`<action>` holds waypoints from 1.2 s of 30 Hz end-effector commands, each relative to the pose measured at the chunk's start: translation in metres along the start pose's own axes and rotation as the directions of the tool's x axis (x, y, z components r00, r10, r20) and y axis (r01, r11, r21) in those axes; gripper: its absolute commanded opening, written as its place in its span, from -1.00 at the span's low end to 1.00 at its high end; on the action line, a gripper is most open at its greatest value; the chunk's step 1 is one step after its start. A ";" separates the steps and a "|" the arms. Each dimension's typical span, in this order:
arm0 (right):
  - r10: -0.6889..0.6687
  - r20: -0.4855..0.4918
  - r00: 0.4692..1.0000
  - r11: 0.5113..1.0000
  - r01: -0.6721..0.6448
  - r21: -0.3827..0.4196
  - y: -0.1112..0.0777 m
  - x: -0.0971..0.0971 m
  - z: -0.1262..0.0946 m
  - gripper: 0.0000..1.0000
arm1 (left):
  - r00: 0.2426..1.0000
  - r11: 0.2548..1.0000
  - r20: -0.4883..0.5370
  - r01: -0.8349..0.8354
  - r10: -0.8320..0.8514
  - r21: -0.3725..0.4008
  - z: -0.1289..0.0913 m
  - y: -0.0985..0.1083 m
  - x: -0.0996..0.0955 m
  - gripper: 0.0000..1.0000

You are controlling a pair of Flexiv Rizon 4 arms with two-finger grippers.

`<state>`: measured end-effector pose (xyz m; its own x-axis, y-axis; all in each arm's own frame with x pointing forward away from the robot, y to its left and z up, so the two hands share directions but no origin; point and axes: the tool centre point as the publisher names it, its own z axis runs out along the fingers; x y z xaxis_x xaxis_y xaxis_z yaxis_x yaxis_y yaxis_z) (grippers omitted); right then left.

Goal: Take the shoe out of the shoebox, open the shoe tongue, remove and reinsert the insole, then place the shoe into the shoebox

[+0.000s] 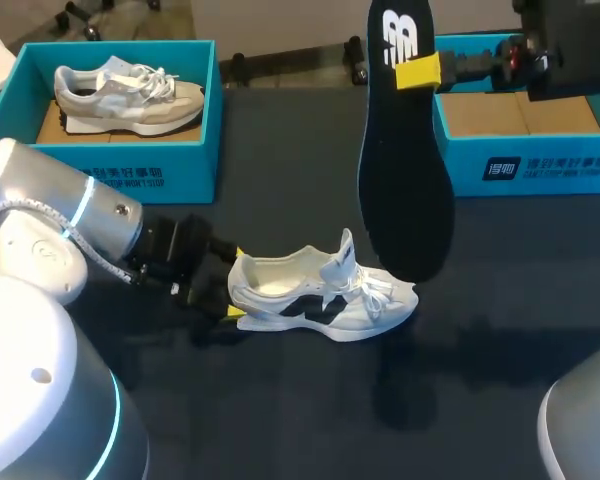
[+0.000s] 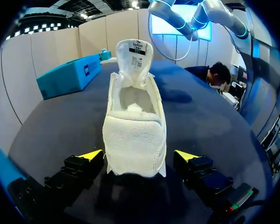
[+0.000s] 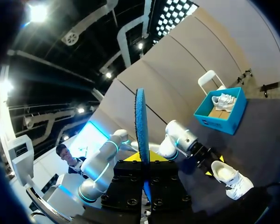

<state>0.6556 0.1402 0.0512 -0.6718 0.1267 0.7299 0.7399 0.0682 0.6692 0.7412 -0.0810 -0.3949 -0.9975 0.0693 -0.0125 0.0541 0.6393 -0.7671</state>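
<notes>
Head view puts the white shoe on its sole on the dark counter, out of its box, with the tongue folded up so the mouth gapes. My left tool straddles the heel with its fingers apart. The left wrist view shows a sliver of gap on at least 1 side, so I call it open, set there, I judge, to brace the shoe for reinsertion.

My right tool is clamped on the black insole near its heel end. It holds the insole high, hanging toe-down toward the shoe's forefoot. I read that as removal done and the return not yet begun. The right shoebox waits behind it. The left shoebox holds 1 other shoe.

The right wrist view gives me the insole only edge-on. The right shoebox is partly cut off behind the arm. I cannot see into the shoe as far as its toe.
</notes>
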 end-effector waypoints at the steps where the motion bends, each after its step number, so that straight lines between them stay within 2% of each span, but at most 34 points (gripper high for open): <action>1: 0.002 0.001 1.000 1.000 -0.002 0.004 0.002 -0.001 0.003 -1.00 | 1.000 1.000 0.000 0.000 0.000 -0.003 0.000 0.000 0.001 1.00; 7: 0.002 0.001 1.000 1.000 -0.002 0.004 0.002 -0.001 0.003 -1.00 | 1.000 1.000 0.000 0.000 0.000 -0.003 0.000 0.000 0.001 1.00; 19: 0.002 0.001 1.000 1.000 -0.002 0.004 0.002 -0.001 0.003 -1.00 | 0.996 0.965 0.038 -0.070 0.083 -0.253 -0.014 -0.018 0.002 1.00; 21: 0.002 0.001 1.000 1.000 -0.002 0.004 0.002 -0.001 0.003 -1.00 | 0.995 0.961 0.041 -0.073 0.087 -0.267 -0.017 -0.021 0.002 1.00; 27: 0.002 0.001 1.000 1.000 -0.002 0.004 0.002 -0.001 0.003 -1.00 | 0.990 0.911 0.042 -0.106 0.133 -0.398 -0.025 -0.029 0.001 1.00; 32: 0.002 0.001 1.000 1.000 -0.002 0.004 0.002 -0.001 0.003 -1.00 | 0.989 0.874 0.049 -0.099 0.138 -0.476 -0.030 -0.033 -0.002 1.00; 36: 0.002 0.001 1.000 1.000 -0.002 0.004 0.002 -0.001 0.003 -1.00 | 0.990 0.857 0.059 -0.080 0.128 -0.509 -0.035 -0.035 -0.006 1.00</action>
<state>0.6553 0.1402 0.0511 -0.6714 0.1275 0.7300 0.7402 0.0679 0.6689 0.7453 -0.0757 -0.3521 -0.9824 0.1064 -0.1534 0.1645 0.8819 -0.4418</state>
